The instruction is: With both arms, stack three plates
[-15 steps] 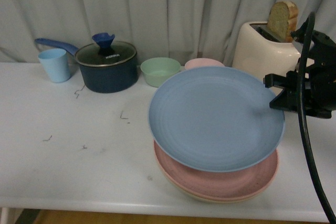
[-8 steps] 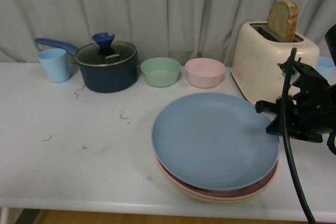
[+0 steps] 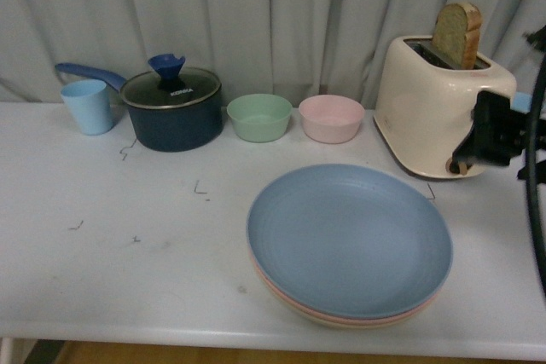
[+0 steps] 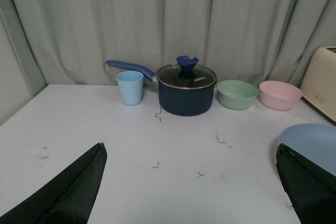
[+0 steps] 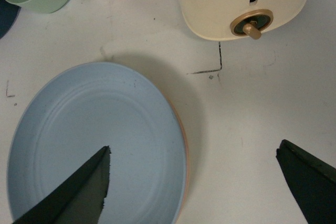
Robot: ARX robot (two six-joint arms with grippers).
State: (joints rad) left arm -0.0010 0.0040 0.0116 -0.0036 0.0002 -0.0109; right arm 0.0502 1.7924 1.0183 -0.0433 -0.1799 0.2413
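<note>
The blue plate (image 3: 350, 240) lies flat on top of the stack at the front right of the white table (image 3: 128, 236). Thin pink and beige rims (image 3: 341, 320) show under its front edge. My right gripper (image 3: 488, 134) is open and empty, raised in front of the toaster, apart from the plates. In the right wrist view its open jaws (image 5: 194, 148) straddle the blue plate's (image 5: 94, 140) edge from above, where a pink rim (image 5: 184, 140) shows. My left gripper (image 4: 189, 148) is open and empty over bare table, with the blue plate (image 4: 312, 140) beside one jaw.
Along the back stand a light blue cup (image 3: 88, 106), a dark blue lidded pot (image 3: 172, 108), a green bowl (image 3: 259, 117), a pink bowl (image 3: 331, 118) and a cream toaster (image 3: 431, 108) holding a bread slice (image 3: 456, 34). Curtains hang behind.
The blue plate, held tilted by my right gripper, came down flat onto the pink plate and was let go. The right gripper rose and drew back toward the toaster.
</note>
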